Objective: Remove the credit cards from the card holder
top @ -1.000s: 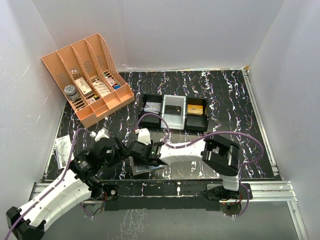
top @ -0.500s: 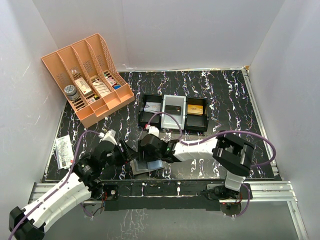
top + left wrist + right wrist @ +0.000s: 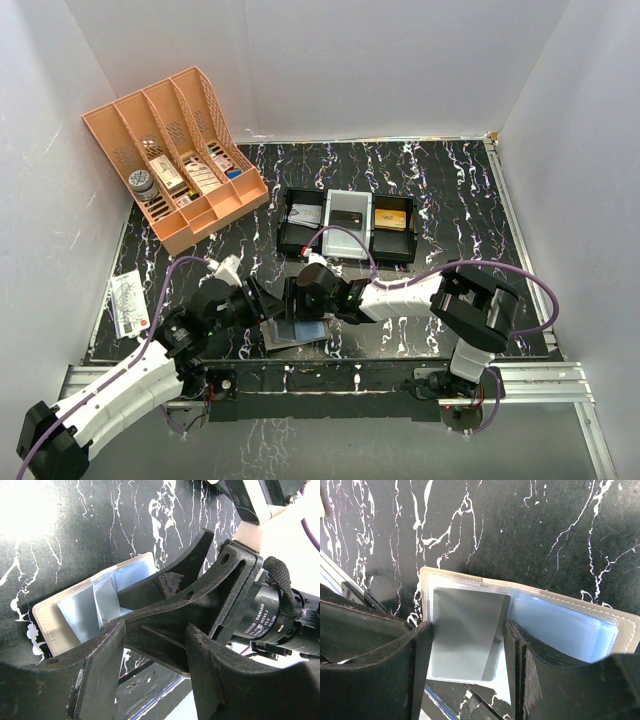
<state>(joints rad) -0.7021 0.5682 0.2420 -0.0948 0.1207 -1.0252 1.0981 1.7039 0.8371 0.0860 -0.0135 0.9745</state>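
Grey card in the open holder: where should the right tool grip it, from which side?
Probably across its two long edges, from above. The grey card lies flat in the card holder, and the right tool straddles it, one finger either side. Whether an end sticks out of its pocket is unclear.

High rear overview; wrist close-ups, both on the card holder (image 3: 560, 625)
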